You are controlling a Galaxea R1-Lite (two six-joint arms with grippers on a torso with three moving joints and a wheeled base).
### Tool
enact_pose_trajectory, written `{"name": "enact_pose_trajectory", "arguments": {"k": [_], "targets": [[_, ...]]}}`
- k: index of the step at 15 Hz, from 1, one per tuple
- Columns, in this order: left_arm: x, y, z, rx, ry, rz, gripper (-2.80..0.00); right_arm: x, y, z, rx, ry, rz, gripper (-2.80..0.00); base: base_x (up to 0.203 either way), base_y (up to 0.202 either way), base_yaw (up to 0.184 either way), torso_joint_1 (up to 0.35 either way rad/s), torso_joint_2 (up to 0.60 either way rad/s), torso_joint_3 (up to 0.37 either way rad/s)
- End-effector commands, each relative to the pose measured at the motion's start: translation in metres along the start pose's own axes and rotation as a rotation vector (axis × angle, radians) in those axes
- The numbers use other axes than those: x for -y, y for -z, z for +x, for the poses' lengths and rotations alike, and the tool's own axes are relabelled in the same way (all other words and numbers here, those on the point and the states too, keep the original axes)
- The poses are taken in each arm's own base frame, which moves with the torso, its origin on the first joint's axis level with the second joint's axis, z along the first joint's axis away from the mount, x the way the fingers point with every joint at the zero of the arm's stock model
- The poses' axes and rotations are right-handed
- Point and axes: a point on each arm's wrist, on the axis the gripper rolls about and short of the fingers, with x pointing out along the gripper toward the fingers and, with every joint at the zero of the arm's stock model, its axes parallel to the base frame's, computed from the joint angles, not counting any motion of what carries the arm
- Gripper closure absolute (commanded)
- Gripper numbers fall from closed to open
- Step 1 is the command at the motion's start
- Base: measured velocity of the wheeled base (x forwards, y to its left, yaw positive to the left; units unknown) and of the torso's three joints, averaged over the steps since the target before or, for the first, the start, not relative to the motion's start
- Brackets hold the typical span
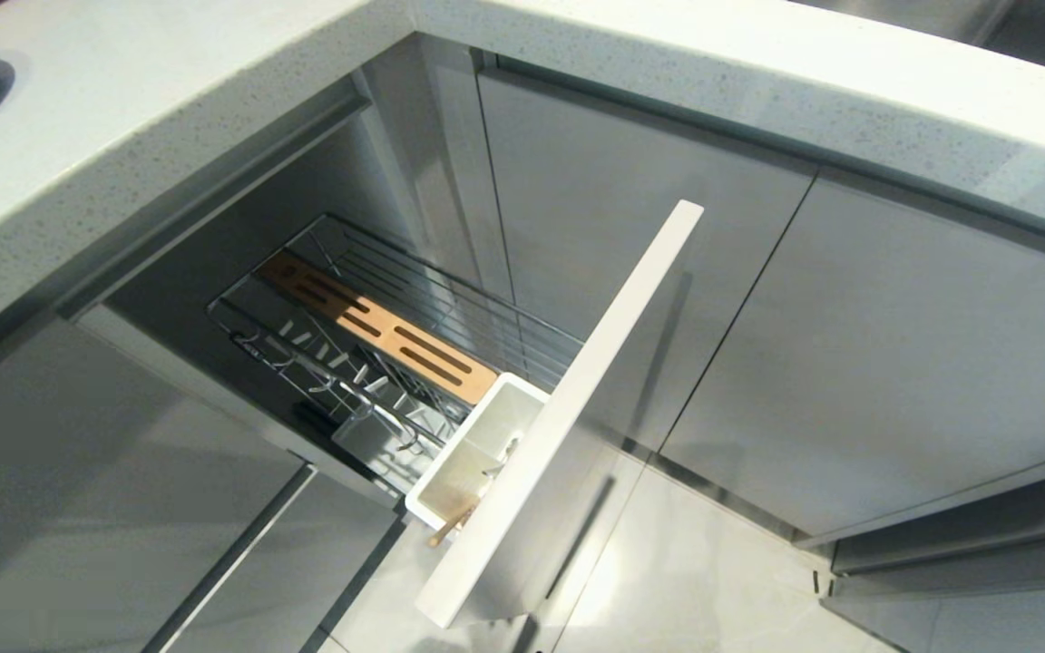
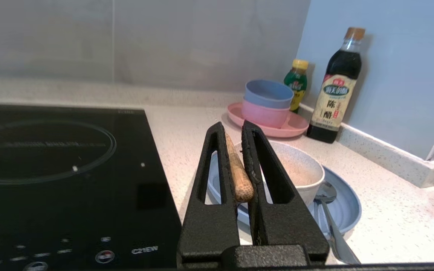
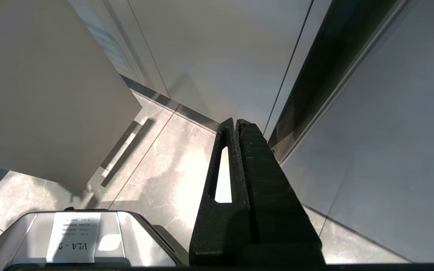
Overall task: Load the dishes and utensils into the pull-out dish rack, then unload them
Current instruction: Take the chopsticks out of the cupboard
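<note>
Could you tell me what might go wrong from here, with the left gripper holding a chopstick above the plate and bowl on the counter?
1. The left gripper pinches the chopstick along the fingers near one end only; it could pivot or slip out.
2. It hangs right over the white bowl on the blue plate, so a low swing might knock them.
3. The white utensil cup is narrow and already holds pieces; insertion could jam.

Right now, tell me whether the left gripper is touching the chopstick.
Touching. The left wrist view shows the left gripper shut on the chopstick, both fingers pressed against its sides above the white bowl.
</note>
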Motion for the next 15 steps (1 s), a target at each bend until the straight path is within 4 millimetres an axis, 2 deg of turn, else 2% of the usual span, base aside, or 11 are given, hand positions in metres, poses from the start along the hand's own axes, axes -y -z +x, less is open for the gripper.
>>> {"name": "enact_pose_trajectory", "arguments": {"k": [1, 7, 15], "targets": [[0.000, 0.011, 0.013, -0.040, -0.009, -0.009, 0.00, 0.000, 0.000, 0.000, 0.003, 0.000, -0.001, 0.00, 0.000, 0.000, 0.000, 0.000, 0.00, 0.000], [0.005, 0.019, 0.039, -0.082, 0.024, -0.038, 0.00, 0.000, 0.000, 0.000, 0.003, -0.001, -0.001, 0.00, 0.000, 0.000, 0.000, 0.000, 0.00, 0.000], [0.008, 0.030, 0.053, -0.145, 0.068, -0.067, 0.00, 0.000, 0.000, 0.000, 0.003, -0.001, 0.001, 0.00, 0.000, 0.000, 0.000, 0.000, 0.00, 0.000]]}}
